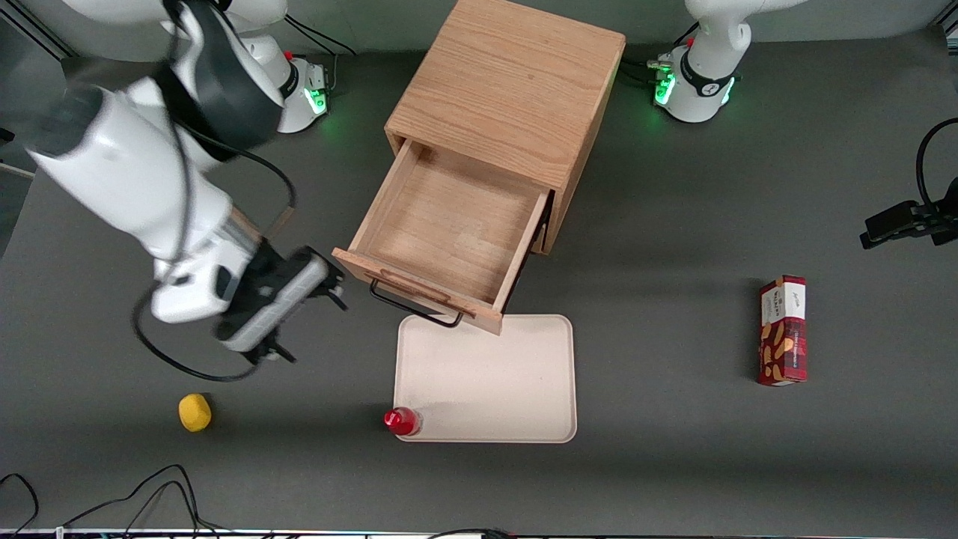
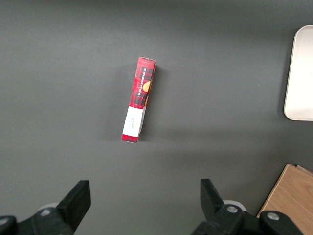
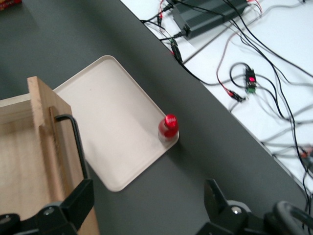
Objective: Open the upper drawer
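Note:
The light oak cabinet [image 1: 509, 82] stands at the middle of the table. Its upper drawer [image 1: 449, 224] is pulled far out, showing an empty wooden tray inside. The black wire handle [image 1: 415, 307] hangs on the drawer front; it also shows in the right wrist view [image 3: 78, 142] on the drawer front [image 3: 44, 127]. The lower drawer is hidden beneath it. My gripper [image 1: 305, 323] is open and empty, beside the drawer front toward the working arm's end, apart from the handle. In the wrist view the gripper [image 3: 146, 200] spans bare table.
A beige tray [image 1: 486, 404] lies on the table in front of the drawer, with a red-capped bottle [image 1: 402, 421] at its corner. A yellow object [image 1: 194, 412] lies nearer the front camera than my gripper. A red box [image 1: 783, 331] lies toward the parked arm's end.

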